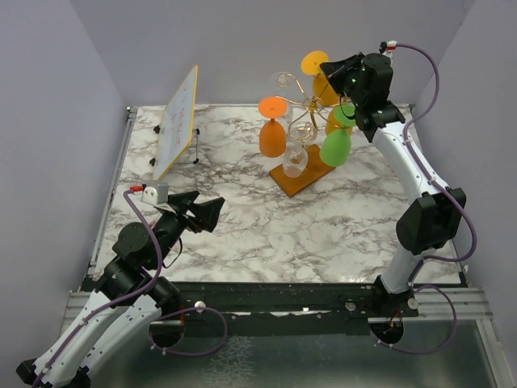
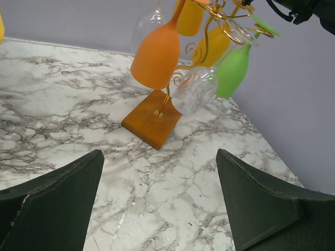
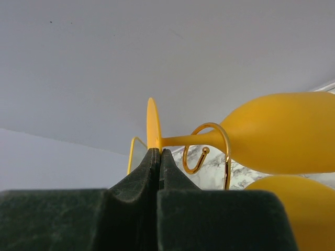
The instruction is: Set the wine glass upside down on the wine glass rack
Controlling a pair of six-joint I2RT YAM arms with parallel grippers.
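Observation:
The wine glass rack (image 1: pixel 304 115) is a gold wire stand on a brown wooden base (image 1: pixel 300 175), at the back centre of the table. My right gripper (image 1: pixel 333 69) is shut on the round foot of a yellow wine glass (image 3: pixel 277 138), which it holds upside down at the rack's top right. In the right wrist view the pads (image 3: pixel 152 162) pinch the foot, and the stem crosses a gold curled arm (image 3: pixel 226 157). My left gripper (image 1: pixel 212 212) is open and empty high over the table's left. The rack base (image 2: pixel 152 117) also shows in the left wrist view.
Orange (image 1: pixel 273 133), green (image 1: pixel 335 147), clear (image 1: pixel 295 159) and another yellow glass (image 3: pixel 296 191) hang upside down on the rack. A tilted whiteboard (image 1: pixel 176 121) stands at the back left. A grey wall rises close behind the rack.

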